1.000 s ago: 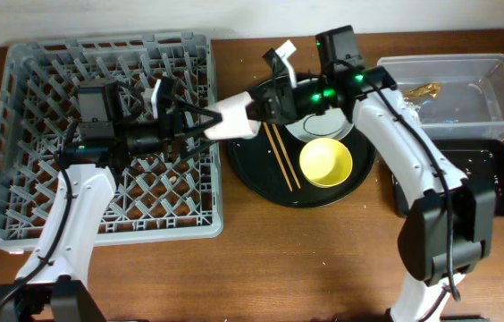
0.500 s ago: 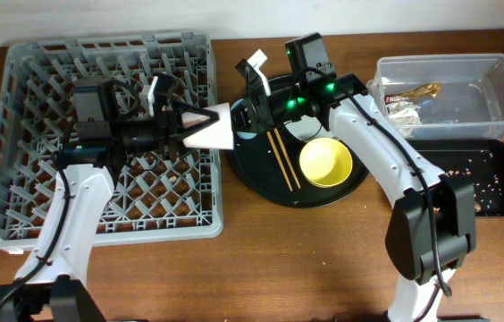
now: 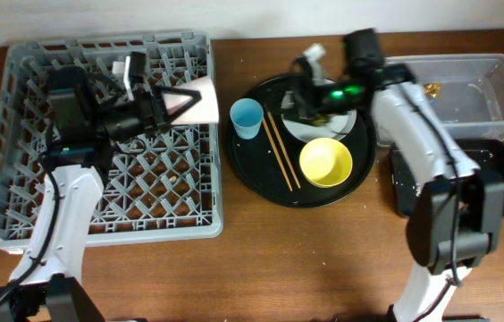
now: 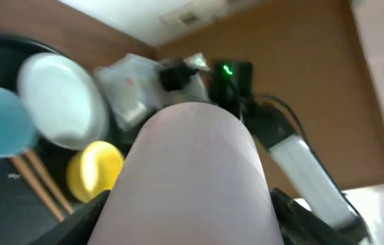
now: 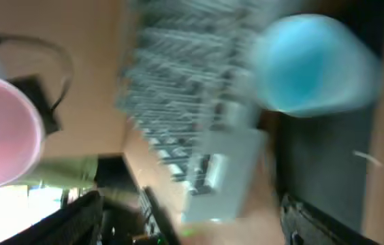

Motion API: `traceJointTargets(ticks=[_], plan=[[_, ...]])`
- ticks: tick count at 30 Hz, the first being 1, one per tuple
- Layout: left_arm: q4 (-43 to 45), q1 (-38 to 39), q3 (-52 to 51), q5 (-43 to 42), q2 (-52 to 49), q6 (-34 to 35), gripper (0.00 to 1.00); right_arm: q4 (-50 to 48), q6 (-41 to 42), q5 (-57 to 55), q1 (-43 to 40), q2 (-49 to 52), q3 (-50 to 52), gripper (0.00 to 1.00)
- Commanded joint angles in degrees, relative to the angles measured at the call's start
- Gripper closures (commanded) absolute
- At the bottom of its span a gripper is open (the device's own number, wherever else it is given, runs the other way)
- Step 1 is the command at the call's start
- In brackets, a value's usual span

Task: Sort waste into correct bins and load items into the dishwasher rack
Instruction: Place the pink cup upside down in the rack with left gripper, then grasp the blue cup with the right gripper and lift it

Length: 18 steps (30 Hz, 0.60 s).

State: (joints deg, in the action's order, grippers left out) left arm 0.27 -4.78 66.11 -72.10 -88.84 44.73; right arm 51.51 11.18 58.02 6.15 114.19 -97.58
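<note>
left gripper (image 3: 179, 101) clamps one pinkish-white cup (image 3: 197, 100), smooth and tapered, lying sideways over the upper right of the grey lattice rack (image 3: 20, 179). right gripper (image 3: 306, 76) spread wide, holding nothing, over the round black tray (image 3: 261, 177). on the tray: one blue cup (image 3: 246, 117), one yellow bowl (image 3: 325, 162), one pale grey plate (image 3: 323, 128), two wooden chopsticks (image 3: 279, 152).

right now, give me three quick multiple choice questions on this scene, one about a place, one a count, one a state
1. Where does the blue cup stand?
A in the dishwasher rack
B on the bare table
C on the round black tray

2. How many chopsticks lie on that tray?
A one
B two
C four

3. What is the left gripper doing?
A gripping the pinkish-white cup
B hanging open and empty
C gripping a chopstick

Answers: C, the cup sits upright at the tray's left edge; B, a pair of sticks lies side by side; A, its fingers close on the cup's sides.
</note>
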Motion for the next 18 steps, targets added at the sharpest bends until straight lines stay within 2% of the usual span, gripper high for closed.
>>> traceJointTargets(ticks=[1,4,8,11,14,18], plan=[[-7.9,0.6,1.0,22.3,0.2,-8.5,0.55,6.1,-4.5,-10.8,-2.9,-1.6,0.2,0.15],[-21.4,2.4,6.8,38.3,0.2,-17.7,0.54,11.0,-5.2,-23.1,-3.0,-5.5,0.2,0.14],[-39.4,6.3,21.5,58.3,0.2,-28.3,0.53,13.8,-5.2,-32.3,-2.8,-9.6,0.2,0.10],[-53.0,11.1,29.2,69.9,0.2,-30.4,0.53,14.4,-5.1,-33.9,-2.8,-10.1,0.2,0.01],[-61.9,16.4,30.1,72.6,0.0,-30.3,0.53,14.5,-5.1,-33.9,-2.8,-9.8,0.2,0.02],[-67.9,20.0,30.0,73.9,-2.6,-30.3,0.53,14.8,-5.1,-33.9,-2.8,-9.8,0.2,0.02]])
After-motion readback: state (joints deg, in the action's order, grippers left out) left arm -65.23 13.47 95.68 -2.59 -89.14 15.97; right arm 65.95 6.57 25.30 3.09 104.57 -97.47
